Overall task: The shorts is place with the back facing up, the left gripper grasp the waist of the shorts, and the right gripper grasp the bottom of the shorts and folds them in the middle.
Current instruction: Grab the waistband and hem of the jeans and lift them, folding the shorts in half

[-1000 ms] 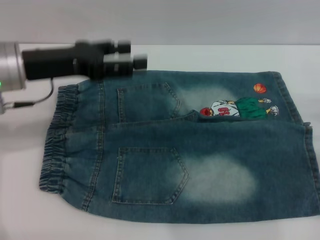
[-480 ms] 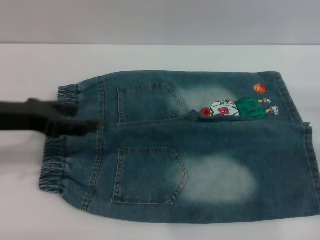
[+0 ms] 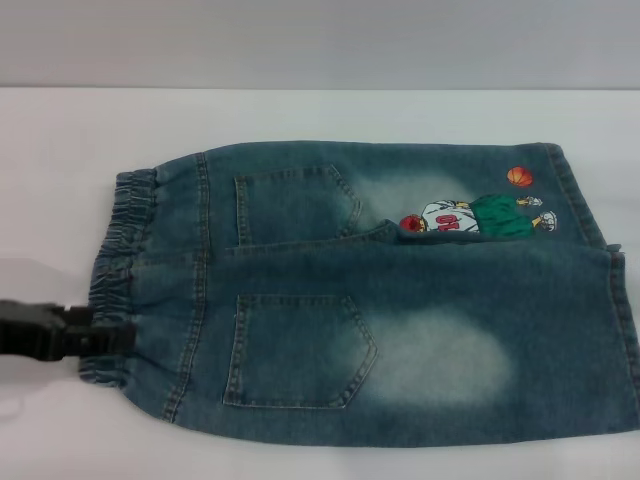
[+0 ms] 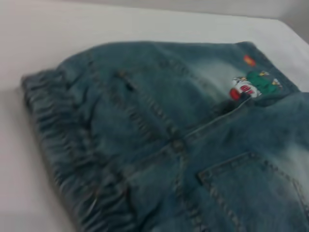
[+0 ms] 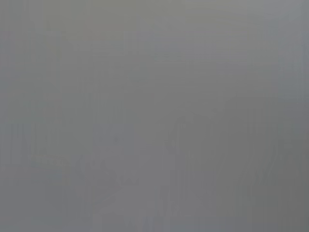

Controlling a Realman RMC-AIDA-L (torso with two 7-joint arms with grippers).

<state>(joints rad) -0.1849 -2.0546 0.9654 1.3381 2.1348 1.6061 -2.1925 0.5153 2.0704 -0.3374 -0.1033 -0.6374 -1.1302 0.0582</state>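
Note:
The blue denim shorts (image 3: 380,300) lie flat on the white table with two back pockets up. The ruched waist (image 3: 115,270) is at the left, the leg hems (image 3: 625,330) at the right, and the basketball-player print (image 3: 475,217) is on the far leg. My left gripper (image 3: 120,340) reaches in from the left edge, low, its tip at the near end of the waistband. The left wrist view shows the waistband (image 4: 72,164) and the print (image 4: 251,84) up close. My right gripper is not in view; the right wrist view is plain grey.
The white table (image 3: 320,115) runs all around the shorts, with bare surface behind them and to the left. A grey wall stands at the back.
My left gripper has swept from above the far end of the waistband down toward me to the near end of the waistband, and now sits lower. The shorts have not moved.

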